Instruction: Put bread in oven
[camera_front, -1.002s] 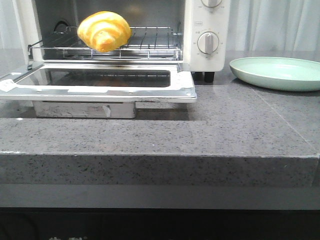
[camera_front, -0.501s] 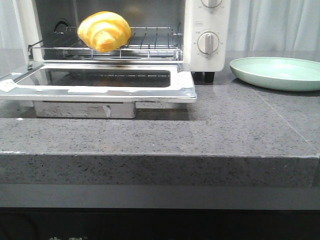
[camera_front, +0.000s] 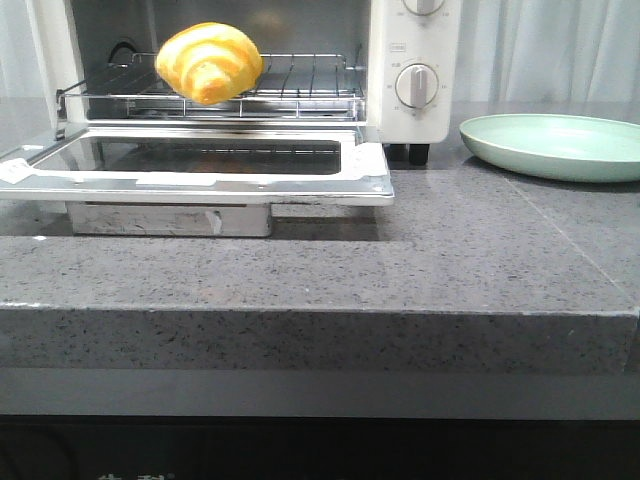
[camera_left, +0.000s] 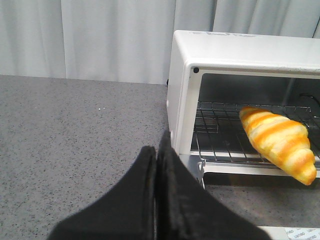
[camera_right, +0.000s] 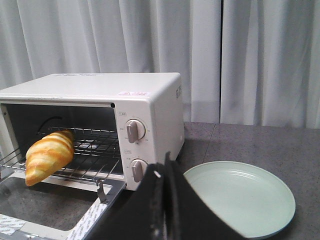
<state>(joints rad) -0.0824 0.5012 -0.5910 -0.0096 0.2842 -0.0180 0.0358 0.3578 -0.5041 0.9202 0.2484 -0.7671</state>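
Observation:
The bread (camera_front: 208, 62), a glossy yellow croissant-shaped roll with orange-brown stripes, lies on the wire rack (camera_front: 300, 85) inside the white oven (camera_front: 425, 110). The oven's glass door (camera_front: 200, 165) hangs open and flat over the counter. The bread also shows in the left wrist view (camera_left: 280, 142) and in the right wrist view (camera_right: 49, 154). My left gripper (camera_left: 157, 155) is shut and empty, held off the oven's left front corner. My right gripper (camera_right: 165, 167) is shut and empty, held off the oven's right side. Neither gripper shows in the front view.
A pale green round plate (camera_front: 560, 145) sits empty on the grey speckled counter (camera_front: 450, 260) to the right of the oven; it also shows in the right wrist view (camera_right: 240, 197). White curtains hang behind. The counter's front edge runs across the front view.

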